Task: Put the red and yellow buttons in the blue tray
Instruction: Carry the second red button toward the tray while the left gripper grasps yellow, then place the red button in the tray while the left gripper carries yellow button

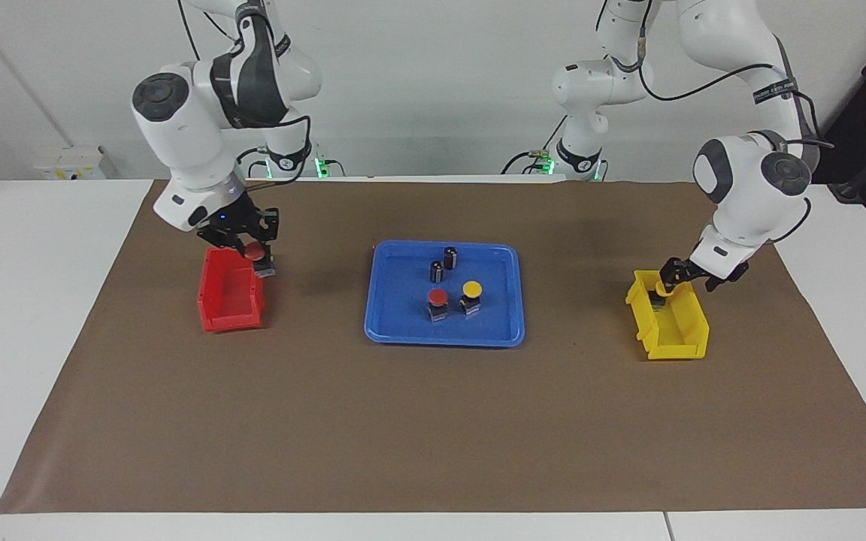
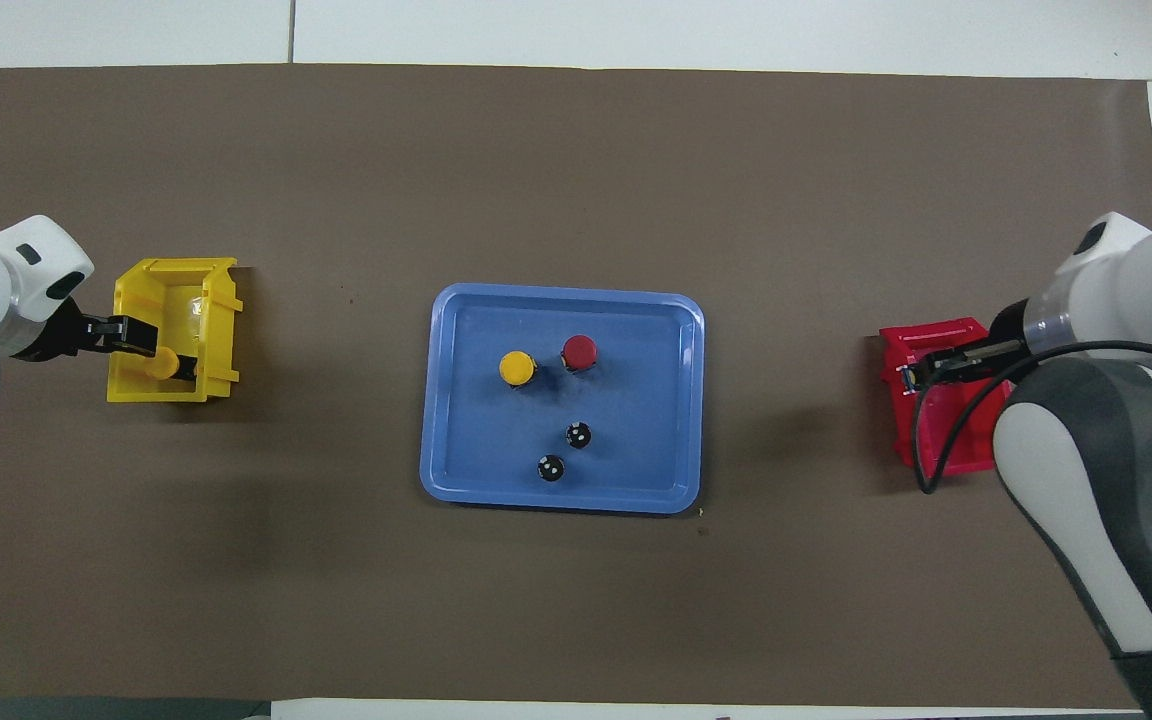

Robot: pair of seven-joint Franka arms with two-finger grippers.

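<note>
Blue tray [image 1: 444, 336] awaits: right hand [image 1: 256, 254], clenched on a red button [image 1: 253, 251], should lift clear; left hand's [image 1: 664, 289] grip unclear.

Being cut off by the overhead view's edges: both arms; in that view the right gripper [image 2: 921, 372] hiding whatever it carries above the red bin [image 2: 946, 440]; fingertips of the left gripper [image 1: 660, 289] still above the yellow bin [image 1: 670, 330], partly masking a yellow button [image 2: 164, 364].
</note>
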